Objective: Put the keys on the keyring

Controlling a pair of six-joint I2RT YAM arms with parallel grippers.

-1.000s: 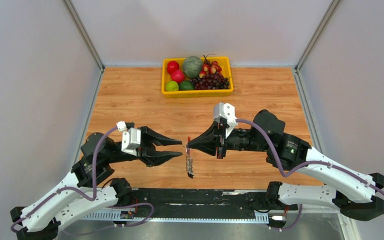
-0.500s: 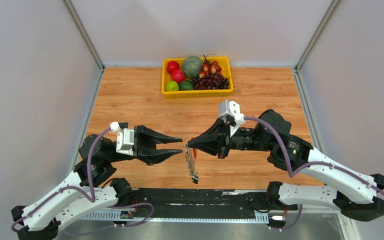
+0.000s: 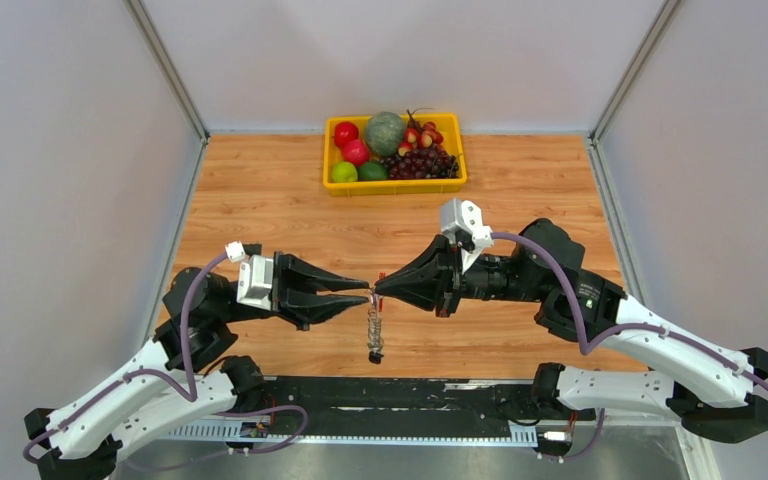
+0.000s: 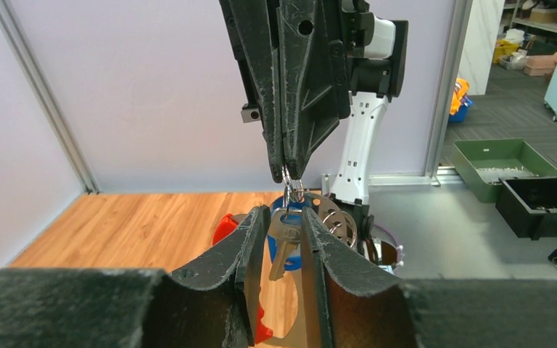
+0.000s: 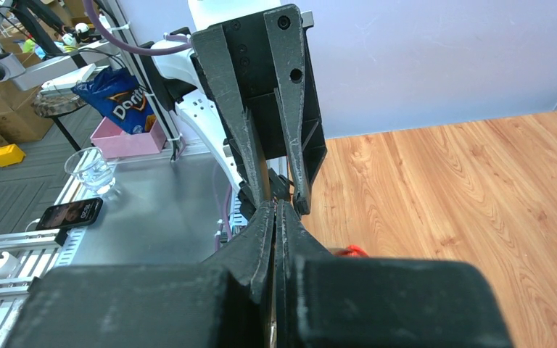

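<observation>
— Where is the thin silver metal keyring (image 4: 291, 191) at this moment?

— It is in the air, above the near part of the light brown wooden table (image 3: 260, 200), between the two arms. The right gripper (image 3: 378, 289) has its jaws pressed together on the top of the keyring, and the rest hangs down from the tips.

— And the small keys?

— They hang just under the ring. From the left wrist camera I see the blue-headed silver key (image 4: 292, 259) directly below it. The red-headed key (image 4: 226, 226) is a little to the side, and a finger partly hides it.

— How is the left gripper (image 3: 366, 291) standing?

— It points at the right gripper, tip almost against tip. Its jaws are a narrow way apart, one on each side of a silver key blade. Whether the pads touch the blade, I cannot tell.

— Is something else on the table?

— Yes, a yellow plastic tray (image 3: 395, 187) with fruit at the far edge, well apart from both grippers.
</observation>
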